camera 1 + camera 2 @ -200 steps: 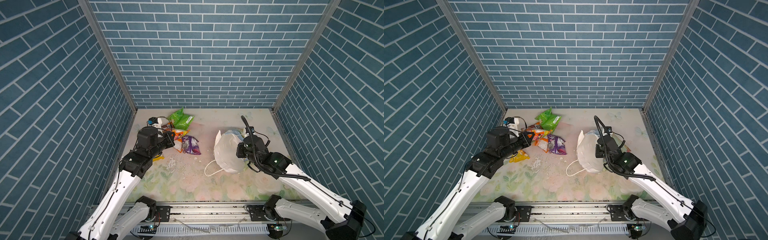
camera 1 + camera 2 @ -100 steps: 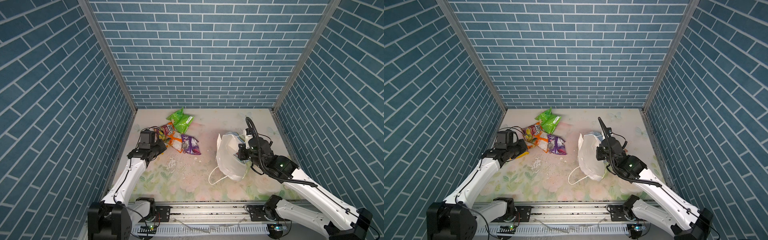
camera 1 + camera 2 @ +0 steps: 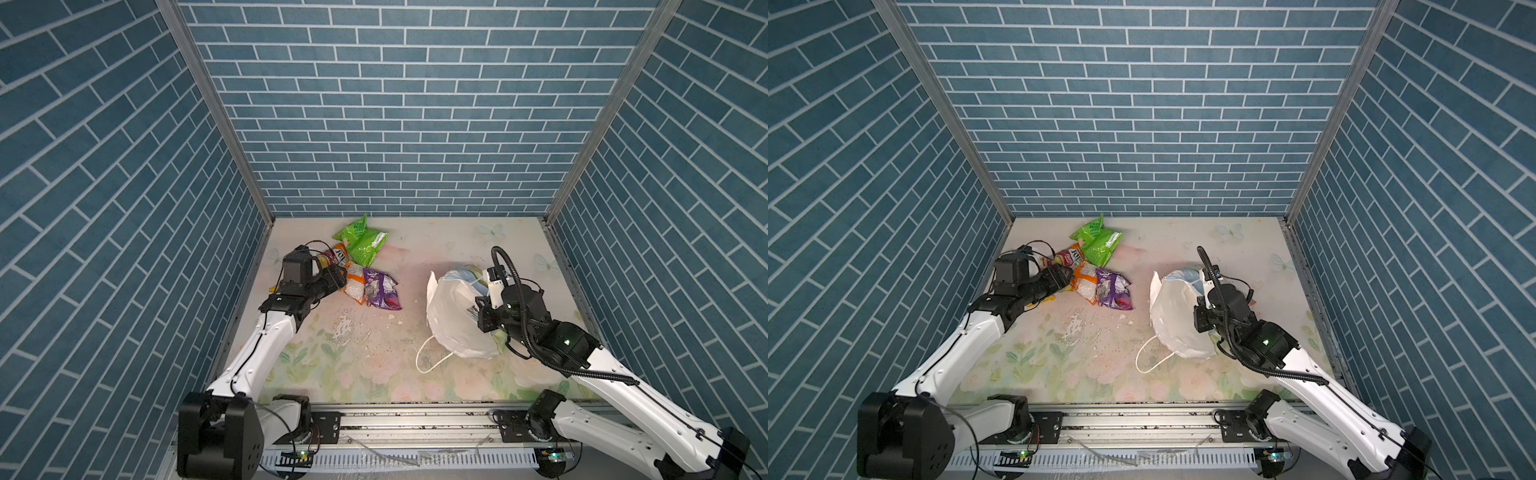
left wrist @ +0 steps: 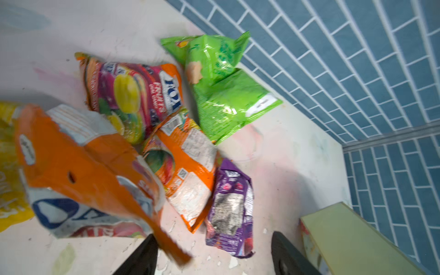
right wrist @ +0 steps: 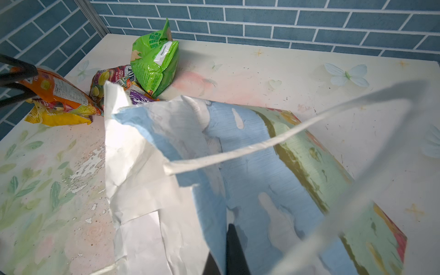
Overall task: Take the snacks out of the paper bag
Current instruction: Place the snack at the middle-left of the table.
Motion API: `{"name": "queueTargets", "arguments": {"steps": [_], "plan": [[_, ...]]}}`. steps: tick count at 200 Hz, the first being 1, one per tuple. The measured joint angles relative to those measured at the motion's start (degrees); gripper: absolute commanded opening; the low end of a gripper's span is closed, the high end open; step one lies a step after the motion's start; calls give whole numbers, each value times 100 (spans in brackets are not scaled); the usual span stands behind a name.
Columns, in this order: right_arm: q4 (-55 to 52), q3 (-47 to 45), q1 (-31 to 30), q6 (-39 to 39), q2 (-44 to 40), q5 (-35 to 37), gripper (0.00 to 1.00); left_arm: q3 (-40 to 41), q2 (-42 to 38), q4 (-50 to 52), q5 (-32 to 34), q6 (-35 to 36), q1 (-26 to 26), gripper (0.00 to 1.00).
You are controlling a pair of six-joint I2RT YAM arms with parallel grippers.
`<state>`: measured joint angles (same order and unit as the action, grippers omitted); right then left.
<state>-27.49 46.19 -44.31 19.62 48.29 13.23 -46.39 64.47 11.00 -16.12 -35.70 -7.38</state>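
paper bag [image 3: 453,320] is on the right half of the table [image 3: 374,370], tipped with its mouth toward the pile. White inside shows in both top views. right gripper [image 5: 226,257] is pressed together on the bag's printed wall near the rim. My read: it props the mouth up and open so the other arm can reach in. No packet is visible inside, but the deep end is hidden, so I can't call it empty.

snacks [image 3: 1096,270] are out, heaped back-left on the table, just a small gap from the bag. They overlap: green packet [image 3: 361,245], fruit-print packet [image 4: 133,95], orange-and-white packet [image 4: 188,173], purple packet [image 3: 380,291], yellow packet [image 5: 62,119].

left gripper [image 3: 337,277] hovers at the pile's near edge, jaws spread wide. A blurred orange packet [image 4: 78,162] has one corner between the fingers, not pinched. Looks like a drop onto the heap. One heap leaves the path to the bag free.
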Motion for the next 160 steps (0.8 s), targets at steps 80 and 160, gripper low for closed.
{"name": "queueTargets", "arguments": {"steps": [80, 160], "plan": [[-251, 258, 0, -39, 166, 15, 0, -573, -1759, -275, -308, 654, -1860, 91], [-31, 299, 0, 254, 356, 46, 0, 98, -1397, -1008, -490, 793, -2981, 93]]}}
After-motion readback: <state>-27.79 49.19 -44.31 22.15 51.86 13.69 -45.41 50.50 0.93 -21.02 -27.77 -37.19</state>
